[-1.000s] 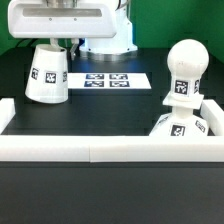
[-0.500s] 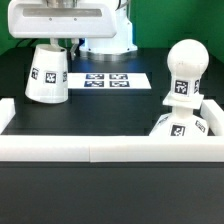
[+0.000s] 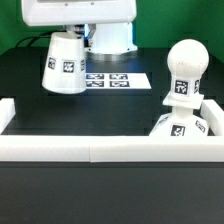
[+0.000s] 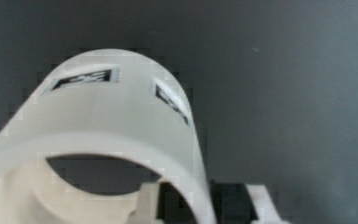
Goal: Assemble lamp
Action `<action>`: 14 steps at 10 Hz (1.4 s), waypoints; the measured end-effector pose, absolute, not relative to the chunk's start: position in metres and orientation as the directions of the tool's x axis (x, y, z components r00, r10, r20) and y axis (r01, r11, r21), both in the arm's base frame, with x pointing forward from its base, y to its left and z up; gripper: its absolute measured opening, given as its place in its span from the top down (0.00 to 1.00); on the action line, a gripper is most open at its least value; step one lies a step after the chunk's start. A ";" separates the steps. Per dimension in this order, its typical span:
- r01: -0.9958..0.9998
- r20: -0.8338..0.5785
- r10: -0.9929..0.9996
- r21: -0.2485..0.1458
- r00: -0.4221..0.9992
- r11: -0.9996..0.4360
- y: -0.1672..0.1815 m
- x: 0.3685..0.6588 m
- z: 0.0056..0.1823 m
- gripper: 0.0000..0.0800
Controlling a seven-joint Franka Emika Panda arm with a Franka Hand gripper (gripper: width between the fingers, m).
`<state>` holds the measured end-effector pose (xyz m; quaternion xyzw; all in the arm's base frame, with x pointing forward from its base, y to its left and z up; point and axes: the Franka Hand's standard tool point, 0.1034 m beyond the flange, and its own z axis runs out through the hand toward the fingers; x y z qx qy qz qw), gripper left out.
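From my remote seat: black bench [image 3: 110,115] bounded by a long white border wall [image 3: 100,150] across the front, with short returns at 9 o'clock and 3 o'clock in the exterior view; the middle of the bench between the wall and the marker board [image 3: 115,80] is open. The marker board lies flat at about 12 o'clock of centre. Arm comes in from the top of the exterior view, its white wrist housing [image 3: 78,12] filling the upper edge, robot base [image 3: 110,38] behind it. The shade [image 3: 64,64] hangs under the wrist at about 10 o'clock, tilted, wide end toward the bench and leaning, clear of the bench as far as I can tell, just beside the marker board's end. In the wrist view the shade [image 4: 114,140] fills the lower left of the picture, open rim toward the camera, tags on its side, dark bench beyond. One of the fingers [image 4: 197,200] shows pressed against the shade's wall at the rim, so I read the fingers as clamped on the shade wall; the second finger shows on the wall's other side. At 3 o'clock the bulb [image 3: 186,62] stands upright on the base block [image 3: 180,125], which sits in the wall's corner, well apart from the shade.
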<state>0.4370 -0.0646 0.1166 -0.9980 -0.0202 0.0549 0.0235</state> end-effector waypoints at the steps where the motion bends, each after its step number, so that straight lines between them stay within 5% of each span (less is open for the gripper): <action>1: 0.043 -0.106 0.049 -0.063 0.993 -0.997 -0.056 0.447 0.126 0.94; 4: 0.068 -0.062 0.073 -0.072 0.995 -0.995 -0.040 0.477 0.147 0.94; 9: 0.067 -0.067 0.071 -0.072 0.995 -0.995 -0.038 0.476 0.144 0.94; 14: 0.061 -0.118 0.080 -0.157 0.990 -0.986 0.008 0.506 0.184 0.94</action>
